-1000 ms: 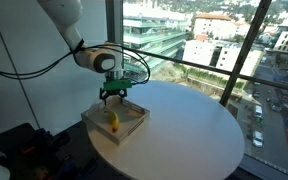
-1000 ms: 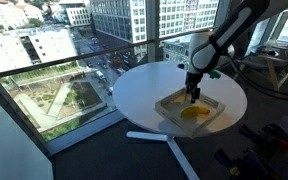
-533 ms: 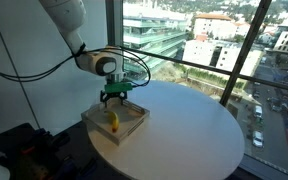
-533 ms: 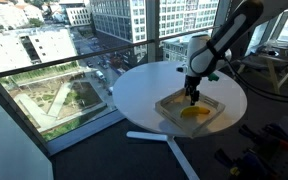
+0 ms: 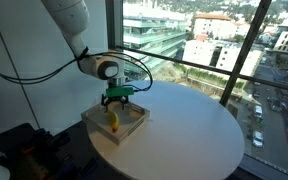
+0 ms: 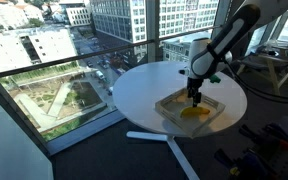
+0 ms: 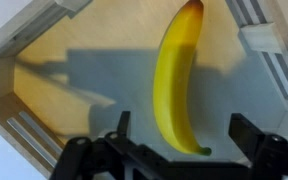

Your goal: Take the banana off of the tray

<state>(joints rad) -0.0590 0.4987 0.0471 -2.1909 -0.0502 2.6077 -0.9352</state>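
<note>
Shifted slightly, my gripper hangs over the tray, jaws wide apart; the banana lies below between them, long axis crossing my closing line.

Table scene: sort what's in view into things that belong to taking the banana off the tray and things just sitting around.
Belongs to the job:
banana, lying in the tray
tray
hand, open, just above the banana

Just there:
round white table, which carries the tray
buildings outside the window
</note>
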